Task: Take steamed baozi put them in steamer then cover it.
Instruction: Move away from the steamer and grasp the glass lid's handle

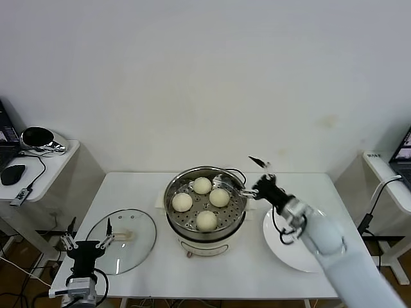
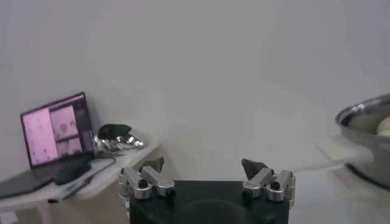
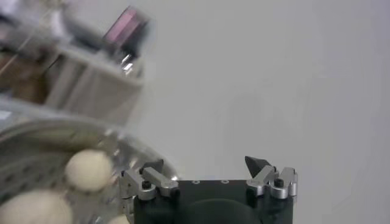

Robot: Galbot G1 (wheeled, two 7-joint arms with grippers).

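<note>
**Steel pot holding four buns, glass lid lying off to the side**

Glass is what we are seeing first on the left: the lid point(image 1: 122, 240) is lying flat on the white table point(image 1: 212, 279), its cream handle facing up, close beside the pot. Our left gripper point(image 1: 88, 240) is hovering at the table's near left corner, just beside the lid's near edge, with its fingers spread wide and nothing between them.

Moving to the middle, we are looking at the steamer point(image 1: 206, 208) sitting uncovered on its cream base. Four buns point(image 1: 203, 185) are resting on the perforated tray inside it, close together.

Further right, our right gripper point(image 1: 255, 174) is hanging just past the steamer's right rim, fingers spread apart and holding nothing. Beneath that arm, a white plate point(image 1: 292, 253) is sitting on the table just beside the steamer.
</note>
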